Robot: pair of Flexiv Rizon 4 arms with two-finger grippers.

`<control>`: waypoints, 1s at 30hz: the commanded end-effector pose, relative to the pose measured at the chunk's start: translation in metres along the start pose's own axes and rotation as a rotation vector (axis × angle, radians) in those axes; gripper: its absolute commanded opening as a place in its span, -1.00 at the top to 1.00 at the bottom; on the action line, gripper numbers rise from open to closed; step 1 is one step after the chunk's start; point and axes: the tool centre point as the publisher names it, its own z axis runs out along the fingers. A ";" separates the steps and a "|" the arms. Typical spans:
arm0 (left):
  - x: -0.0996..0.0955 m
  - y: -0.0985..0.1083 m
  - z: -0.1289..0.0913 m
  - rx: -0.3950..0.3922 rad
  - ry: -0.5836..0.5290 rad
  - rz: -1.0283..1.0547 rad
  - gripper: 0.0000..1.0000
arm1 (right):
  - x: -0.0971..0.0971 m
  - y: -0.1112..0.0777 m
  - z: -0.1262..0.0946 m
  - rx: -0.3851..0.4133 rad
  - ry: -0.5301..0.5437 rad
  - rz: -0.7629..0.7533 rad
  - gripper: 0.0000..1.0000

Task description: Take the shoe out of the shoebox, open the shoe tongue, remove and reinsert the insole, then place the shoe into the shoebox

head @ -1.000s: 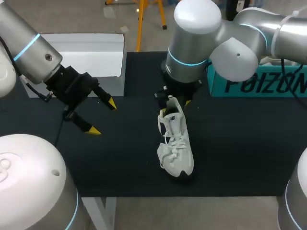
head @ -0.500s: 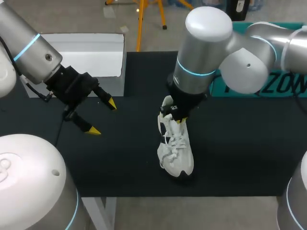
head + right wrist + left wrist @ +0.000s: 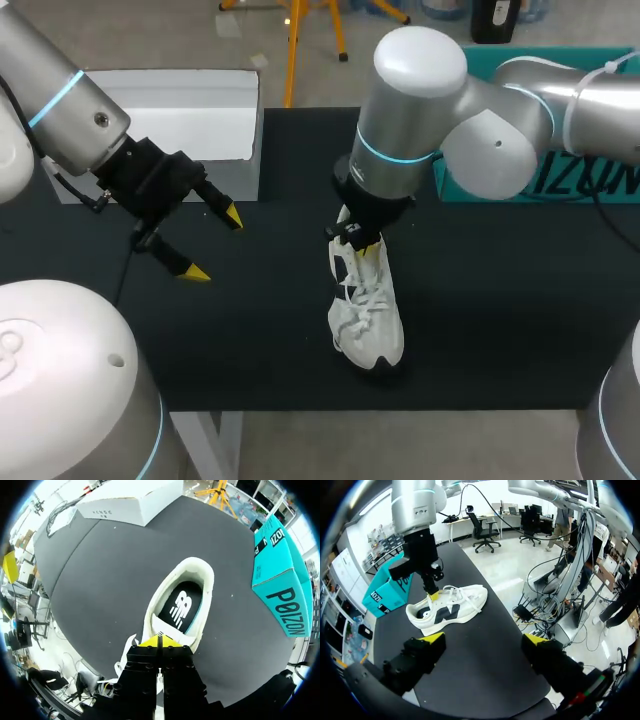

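Lying on the black table (image 3: 500, 320) near its front edge, the white shoe (image 3: 368, 320) points its toe nearward. The right gripper (image 3: 365, 245) sits at its tongue, tips pressed together; whether they pinch it is unclear. The left gripper (image 3: 214, 244) hangs well left, fingers wide apart, near the white shoebox (image 3: 190, 110). A teal box (image 3: 600, 175) stands far right.

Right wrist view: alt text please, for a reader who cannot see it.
The right gripper, fingers together, sits at the tongue of a white shoe on a black table; the shoe's opening shows its dark insole. A teal box stands beside the shoe, a white shoebox beyond it.
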 end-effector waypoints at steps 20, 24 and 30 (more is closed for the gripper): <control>-0.001 0.000 0.000 -0.004 0.004 -0.001 -1.00 | -0.039 0.005 -0.029 -0.007 0.179 -0.353 -1.00; -0.001 0.000 0.000 -0.004 0.004 -0.001 -1.00 | -0.032 0.022 -0.027 0.014 0.117 -0.560 -1.00; -0.001 0.000 0.000 -0.004 0.004 -0.001 -1.00 | -0.030 0.044 -0.026 -0.058 0.033 -0.818 -1.00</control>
